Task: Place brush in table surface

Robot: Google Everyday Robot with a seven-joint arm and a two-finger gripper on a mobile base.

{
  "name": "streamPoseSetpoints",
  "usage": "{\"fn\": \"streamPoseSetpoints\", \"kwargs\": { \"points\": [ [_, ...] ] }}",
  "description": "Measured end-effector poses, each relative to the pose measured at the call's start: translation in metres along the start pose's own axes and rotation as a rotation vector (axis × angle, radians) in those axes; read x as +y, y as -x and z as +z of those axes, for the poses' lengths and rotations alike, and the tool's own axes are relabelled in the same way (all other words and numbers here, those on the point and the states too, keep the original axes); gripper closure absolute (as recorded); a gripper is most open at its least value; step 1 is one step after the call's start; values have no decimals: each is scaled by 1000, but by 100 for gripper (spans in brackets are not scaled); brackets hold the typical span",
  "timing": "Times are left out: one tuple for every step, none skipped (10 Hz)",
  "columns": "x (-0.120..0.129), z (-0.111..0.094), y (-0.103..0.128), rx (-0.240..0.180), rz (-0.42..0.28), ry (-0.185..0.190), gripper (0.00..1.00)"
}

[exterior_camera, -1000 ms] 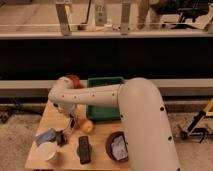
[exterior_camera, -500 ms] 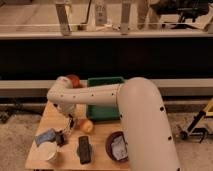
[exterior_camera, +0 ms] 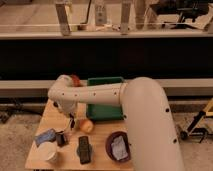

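Note:
The table surface (exterior_camera: 55, 116) is a light tan plank top at the lower left. A small dark brush (exterior_camera: 61, 138) sits on it near the front left, beside a blue-grey flat piece (exterior_camera: 45, 136). My gripper (exterior_camera: 71, 121) hangs down from the white wrist over the table's middle. It is a little above and to the right of the brush, between it and an orange ball (exterior_camera: 86, 125). Whether it touches the brush I cannot tell.
A green tray (exterior_camera: 106, 101) stands at the table's back right. A flat black block (exterior_camera: 84, 149), a white cup (exterior_camera: 48, 152) and a dark red bowl (exterior_camera: 118, 146) line the front edge. A red object (exterior_camera: 76, 80) shows behind the arm. A dark wall runs behind.
The wrist and gripper have shifted only slightly. The things on the table have not moved.

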Motion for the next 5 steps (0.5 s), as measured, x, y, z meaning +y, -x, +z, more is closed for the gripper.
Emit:
{"fn": "streamPoseSetpoints", "kwargs": {
  "points": [
    [-2,-8,4,10,-2,1,100],
    [-3,-16,7,21,-3,3,100],
    [-2,-23,8,33,-4,6,100],
    [-1,-27,9,45,-7,9,100],
    [-1,-33,8,54,-9,12,100]
  ]
}}
